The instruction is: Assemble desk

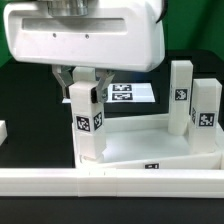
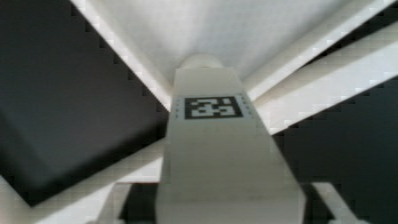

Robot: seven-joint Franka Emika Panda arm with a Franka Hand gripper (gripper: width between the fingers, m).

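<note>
Between the two grey fingers of the gripper (image 1: 83,84) a long white plastic block leg (image 1: 87,122) bearing a black-and-white square tag is pinched at its upper end. Its long axis is held upright, directly below the pincer, with its foot at the near corner of the white plastic rectangular tray-like desk top (image 1: 150,148), seemingly over that corner's socket. In the wrist view the same leg (image 2: 217,140) is seen lengthwise, smooth and matte. Two further legs (image 1: 181,98) are seen upright toward the exterior view's right. The marker board (image 1: 131,93) is seen behind.
</note>
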